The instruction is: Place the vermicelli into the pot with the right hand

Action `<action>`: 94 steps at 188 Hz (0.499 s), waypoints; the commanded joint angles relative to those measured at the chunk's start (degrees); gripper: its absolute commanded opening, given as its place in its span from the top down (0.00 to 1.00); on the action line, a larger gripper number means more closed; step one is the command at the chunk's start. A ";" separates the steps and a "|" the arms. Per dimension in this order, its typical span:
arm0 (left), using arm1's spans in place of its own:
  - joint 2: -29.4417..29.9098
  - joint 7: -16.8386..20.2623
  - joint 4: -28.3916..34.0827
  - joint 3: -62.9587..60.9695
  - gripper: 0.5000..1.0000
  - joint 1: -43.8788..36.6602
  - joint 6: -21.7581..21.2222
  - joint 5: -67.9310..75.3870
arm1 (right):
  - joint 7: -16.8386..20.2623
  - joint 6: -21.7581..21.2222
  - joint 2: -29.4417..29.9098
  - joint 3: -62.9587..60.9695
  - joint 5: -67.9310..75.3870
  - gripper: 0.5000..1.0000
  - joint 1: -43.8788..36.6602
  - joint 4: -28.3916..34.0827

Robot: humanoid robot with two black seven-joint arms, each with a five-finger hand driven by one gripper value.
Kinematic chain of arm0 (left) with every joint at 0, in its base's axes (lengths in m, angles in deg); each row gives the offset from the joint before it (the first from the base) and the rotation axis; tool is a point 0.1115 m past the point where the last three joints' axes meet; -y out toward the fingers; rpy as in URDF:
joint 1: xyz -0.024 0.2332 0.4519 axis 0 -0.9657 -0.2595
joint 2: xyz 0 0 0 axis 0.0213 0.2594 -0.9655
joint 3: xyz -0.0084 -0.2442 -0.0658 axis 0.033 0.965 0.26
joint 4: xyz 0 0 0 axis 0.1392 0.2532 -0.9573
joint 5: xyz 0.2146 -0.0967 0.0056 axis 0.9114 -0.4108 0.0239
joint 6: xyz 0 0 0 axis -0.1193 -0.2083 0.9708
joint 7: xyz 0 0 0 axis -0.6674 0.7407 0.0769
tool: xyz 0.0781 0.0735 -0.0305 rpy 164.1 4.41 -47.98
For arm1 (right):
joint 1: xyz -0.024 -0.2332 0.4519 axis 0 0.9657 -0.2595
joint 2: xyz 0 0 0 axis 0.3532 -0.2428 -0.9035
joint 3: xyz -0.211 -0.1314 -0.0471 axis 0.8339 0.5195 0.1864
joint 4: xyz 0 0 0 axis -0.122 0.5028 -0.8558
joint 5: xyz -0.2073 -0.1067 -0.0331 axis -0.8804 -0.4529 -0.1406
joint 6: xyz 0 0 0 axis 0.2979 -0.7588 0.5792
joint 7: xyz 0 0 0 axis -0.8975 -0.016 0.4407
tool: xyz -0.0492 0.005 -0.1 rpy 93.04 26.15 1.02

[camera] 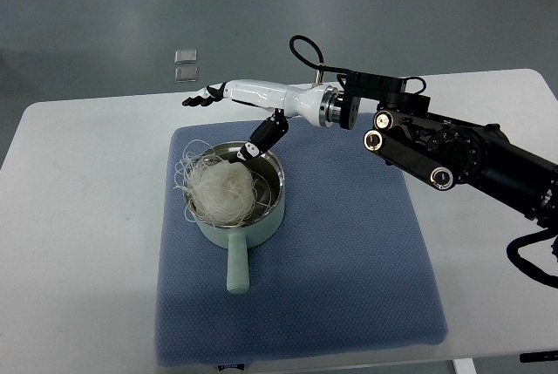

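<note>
Right hand (228,104): white-shelled with black fingertips, arm in from the right edge, stretched out flat above the far rim of the pot; fingers extended and apart, holding nothing, thumb (261,137) angled down toward the pot's far edge.
Pot handle (236,271): pale green, short and straight, pointing toward the near edge of the mat.
Pot (277,208): pale green saucepan with a metal inside, standing upright on the left half of the mat.
Vermicelli (222,189): white translucent tangled bundle, sitting in the pot on its left side; loose strands spill over the left and far-left rim.
Mat (349,261): blue-grey textured cloth, roughly square, lying flat under the pot.
Table (78,243): white rounded-corner top, carrying the mat.
Right arm (453,152): black jointed links with white round caps, black cable looped above the wrist.
Floor items (185,64): two small clear squares on the grey floor beyond the table's far edge; too small to tell what they are.
</note>
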State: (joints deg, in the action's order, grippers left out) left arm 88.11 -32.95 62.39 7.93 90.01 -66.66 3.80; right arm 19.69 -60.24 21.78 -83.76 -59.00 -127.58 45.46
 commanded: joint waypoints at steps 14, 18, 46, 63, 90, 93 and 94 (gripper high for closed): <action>0.00 0.00 0.00 0.00 0.00 0.00 0.00 0.00 | 0.15 0.59 -0.01 -3.94 6.54 0.18 0.17 -0.44; 0.00 0.00 0.00 0.00 0.00 0.00 0.00 0.00 | 0.15 0.59 0.08 -4.47 7.59 0.18 0.25 -0.61; 0.00 0.00 0.00 0.00 0.00 0.00 0.00 0.00 | 0.24 1.12 0.43 -8.43 14.37 0.18 2.27 -2.64; 0.00 0.00 0.00 0.09 0.00 0.00 0.00 0.00 | 0.24 2.52 0.70 -12.11 19.37 0.18 4.82 -5.01; 0.00 0.00 0.00 0.00 0.00 0.00 0.00 0.00 | 0.24 5.34 0.61 -14.75 26.58 0.18 7.46 -7.73; 0.00 0.00 0.00 0.09 0.00 0.00 0.00 0.00 | 0.24 5.51 0.61 -14.84 27.02 0.18 7.64 -7.91; 0.00 0.00 0.00 0.00 0.00 0.00 0.00 0.00 | 0.24 5.60 0.52 -14.84 27.54 0.18 7.81 -8.17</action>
State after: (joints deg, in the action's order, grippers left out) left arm 88.11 -32.95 62.39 7.95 90.01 -66.66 3.80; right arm 19.93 -56.61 22.46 -96.99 -36.78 -121.63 39.21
